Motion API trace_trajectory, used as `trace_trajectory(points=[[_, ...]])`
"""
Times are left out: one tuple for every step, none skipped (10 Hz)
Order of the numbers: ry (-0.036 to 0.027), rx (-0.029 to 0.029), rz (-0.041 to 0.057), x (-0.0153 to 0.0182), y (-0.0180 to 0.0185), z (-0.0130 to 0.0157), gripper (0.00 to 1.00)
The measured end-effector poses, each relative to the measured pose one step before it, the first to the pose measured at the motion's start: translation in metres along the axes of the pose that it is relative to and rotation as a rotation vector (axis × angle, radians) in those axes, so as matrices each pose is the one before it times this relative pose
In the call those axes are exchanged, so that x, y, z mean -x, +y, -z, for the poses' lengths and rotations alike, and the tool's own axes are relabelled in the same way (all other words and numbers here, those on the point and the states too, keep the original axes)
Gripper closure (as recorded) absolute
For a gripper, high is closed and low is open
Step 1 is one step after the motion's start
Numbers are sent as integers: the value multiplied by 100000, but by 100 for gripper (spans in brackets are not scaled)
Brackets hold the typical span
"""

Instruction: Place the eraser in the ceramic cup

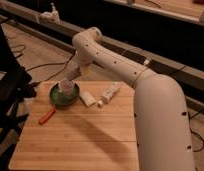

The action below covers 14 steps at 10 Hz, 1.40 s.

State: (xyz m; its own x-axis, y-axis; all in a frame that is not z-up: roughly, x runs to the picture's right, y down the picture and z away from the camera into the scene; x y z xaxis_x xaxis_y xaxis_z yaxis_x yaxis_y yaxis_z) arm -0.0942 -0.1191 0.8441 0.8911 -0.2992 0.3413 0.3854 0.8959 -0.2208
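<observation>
An orange-handled green dish [59,100], cream block [87,97] and white bar [111,92] sit on the wooden table [80,142].

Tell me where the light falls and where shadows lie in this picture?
Camera view: warm light brightens the bamboo table and white arm; the arm's soft shadow crosses the tabletop; beyond the table it is dark; the gripper hangs above the white ceramic cup in the green dish.

Pincer [71,76] above ceramic cup [66,87], indistinct

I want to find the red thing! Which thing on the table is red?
The green dish's handle near the table's left edge; the others are white or green. The gripper hangs by the cup.
</observation>
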Motion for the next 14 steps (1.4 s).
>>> trace_trajectory(points=[[-2132,367,-1349,390,-229,-923,98],[-3477,438,-1687,618,-198,-975,98],[-2465,552,-845,410,-63,-777,98],[-2053,924,-229,352,38,-776,98],[-1335,1385,635,429,135,-738,98],[-1243,1752,966,521,194,-825,98],[-908,1191,519,322,127,-571,98],[-974,1471,536,218,153,-613,97],[-857,1120,218,57,113,-416,92],[-327,500,131,49,34,-178,86],[-743,687,260,150,-11,-241,76],[-1038,519,248,118,-23,-214,64],[-1163,152,343,170,-67,-97,53],[-760,75,354,135,-49,-61,46]])
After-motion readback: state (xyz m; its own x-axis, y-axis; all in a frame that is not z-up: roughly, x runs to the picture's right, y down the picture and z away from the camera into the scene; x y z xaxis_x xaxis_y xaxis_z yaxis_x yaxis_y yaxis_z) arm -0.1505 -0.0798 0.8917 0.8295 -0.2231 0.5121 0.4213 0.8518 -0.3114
